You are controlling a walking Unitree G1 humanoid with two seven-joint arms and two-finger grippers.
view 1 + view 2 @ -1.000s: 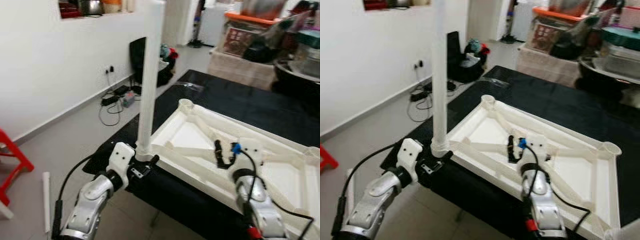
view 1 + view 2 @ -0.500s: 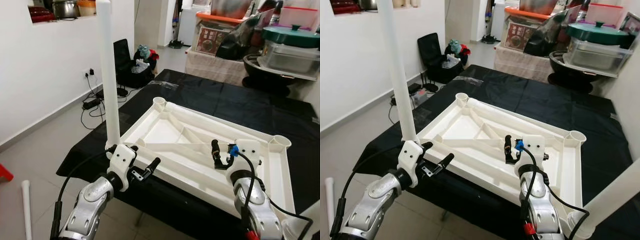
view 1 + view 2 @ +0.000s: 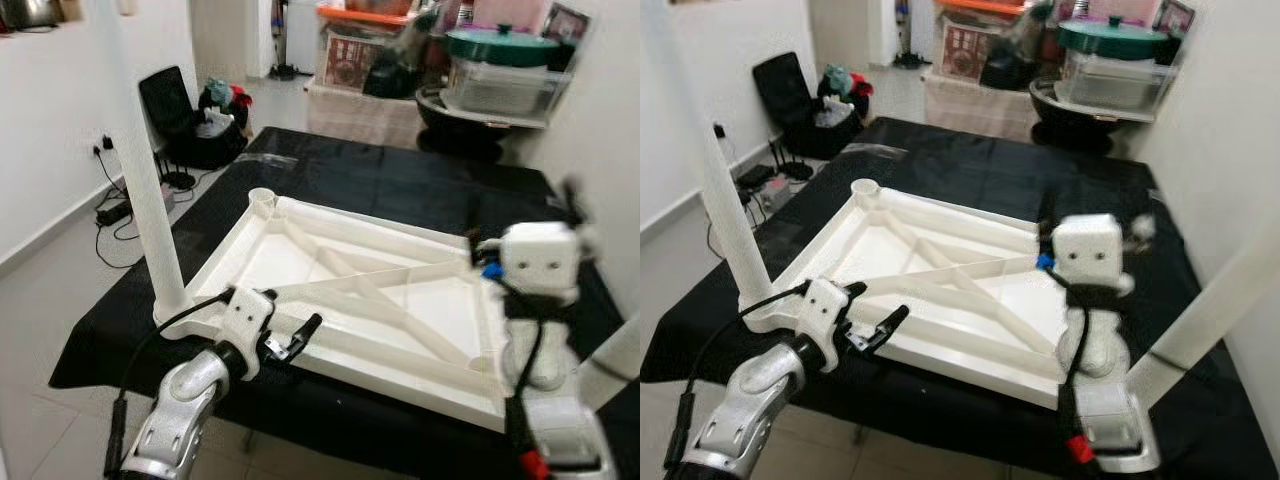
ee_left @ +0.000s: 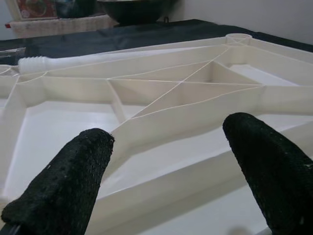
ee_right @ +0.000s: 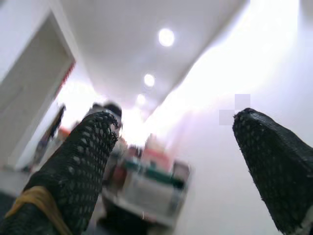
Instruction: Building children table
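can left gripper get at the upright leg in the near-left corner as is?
Probably yes. The left gripper is open and empty over the tabletop frame near that corner, and the upright leg stands just to its left with nothing between them. It points away, so the wrist must turn.

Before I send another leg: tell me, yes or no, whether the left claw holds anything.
No. The left claw is open, its fingers apart over the tabletop.
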